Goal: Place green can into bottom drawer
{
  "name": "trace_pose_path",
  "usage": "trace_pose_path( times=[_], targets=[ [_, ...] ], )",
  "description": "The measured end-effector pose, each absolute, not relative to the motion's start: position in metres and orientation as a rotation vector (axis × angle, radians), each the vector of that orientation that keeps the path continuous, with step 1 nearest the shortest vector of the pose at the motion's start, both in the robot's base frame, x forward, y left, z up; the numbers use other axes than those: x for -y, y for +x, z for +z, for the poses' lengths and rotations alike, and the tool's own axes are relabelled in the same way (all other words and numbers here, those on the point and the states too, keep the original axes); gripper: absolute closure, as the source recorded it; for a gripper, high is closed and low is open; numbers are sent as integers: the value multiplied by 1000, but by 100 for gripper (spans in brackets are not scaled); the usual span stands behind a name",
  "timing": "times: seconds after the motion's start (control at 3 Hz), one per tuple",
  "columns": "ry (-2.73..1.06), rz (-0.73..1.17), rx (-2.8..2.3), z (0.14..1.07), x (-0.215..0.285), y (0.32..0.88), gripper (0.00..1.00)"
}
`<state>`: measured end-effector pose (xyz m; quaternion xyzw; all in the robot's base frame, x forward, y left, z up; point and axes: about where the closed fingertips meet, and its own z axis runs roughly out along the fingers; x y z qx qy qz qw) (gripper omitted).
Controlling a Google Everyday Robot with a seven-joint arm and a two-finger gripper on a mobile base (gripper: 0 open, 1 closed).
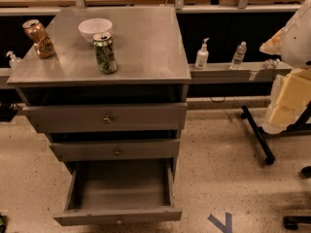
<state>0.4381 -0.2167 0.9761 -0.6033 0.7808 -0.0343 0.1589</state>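
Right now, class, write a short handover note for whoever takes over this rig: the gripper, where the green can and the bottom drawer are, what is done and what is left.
Gripper: open and empty, at the right edge of the view; nothing is holding the can.
Green can: upright on the cabinet top, near the front, just in front of the white bowl. The orange can stands apart at the left edge.
Bottom drawer: pulled out, with nothing visible inside.
Done: the drawer is open.
Left: grasp the green can, lower it into the bottom drawer and release it.

Dim warm light from above; bottom drawer (116, 216) lies shaded.
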Motion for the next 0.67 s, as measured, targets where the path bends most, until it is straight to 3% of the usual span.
trace_pose_path(
  times=[0.33,0.67],
  targets=[
    [-1725,-98,-2232,976,217,438,0],
    [-1743,-71,-2110,982,189,490,0]
  ],
)
